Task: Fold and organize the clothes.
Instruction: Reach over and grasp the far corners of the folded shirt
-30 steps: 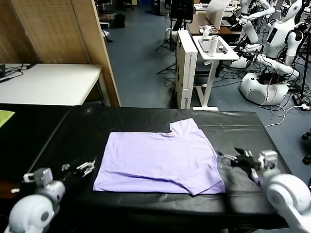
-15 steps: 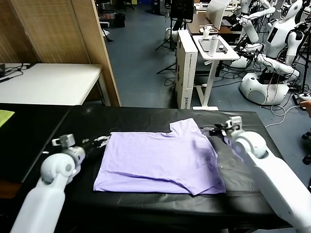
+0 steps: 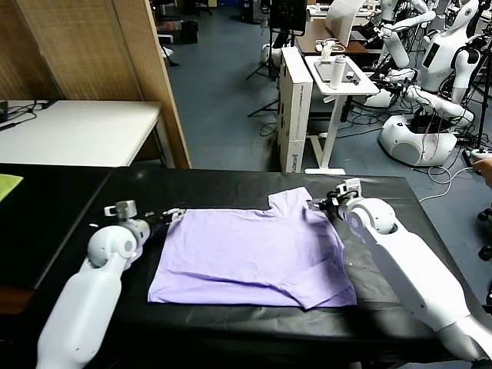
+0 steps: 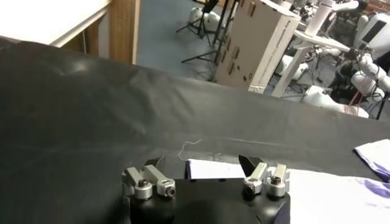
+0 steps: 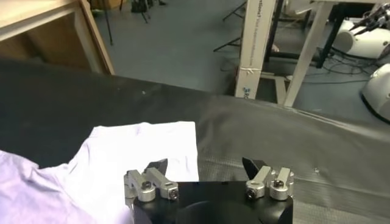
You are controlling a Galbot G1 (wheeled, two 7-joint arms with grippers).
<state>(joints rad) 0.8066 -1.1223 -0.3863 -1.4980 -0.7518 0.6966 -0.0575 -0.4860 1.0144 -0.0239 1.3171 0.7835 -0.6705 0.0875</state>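
From the head view, the shirt [image 3: 250,257] lies spread flat on the black table [image 3: 384,192], partly folded by the look of it, with one sleeve sticking out at its far right corner, and it reads as the landmark for everything else here. The left gripper [image 3: 173,215] sits at the shirt's far left corner, low to the table, while the right gripper [image 3: 321,206] sits at the far right, just beside the sleeve; I judge both arms are placed there so they can take the far edge at two points and bring it toward the near hem in one even fold. Neither holds anything. A yellow-green scrap [image 3: 9,184] lies well off to the shirt's left, out of the way. In the left wrist view, the left gripper [image 4: 206,172] has its jaws spread wide, and the shirt's pale corner [image 4: 210,169] shows right between and just ahead of them, which suggests it is lined up to pinch that corner rather than the bare table [image 4: 91,109]. In the right wrist view, the right gripper [image 5: 206,168] is likewise spread wide, with the sleeve [image 5: 152,146] lying under and ahead of one finger; the other finger hangs over table, so it may need to shift further over the shirt before closing.
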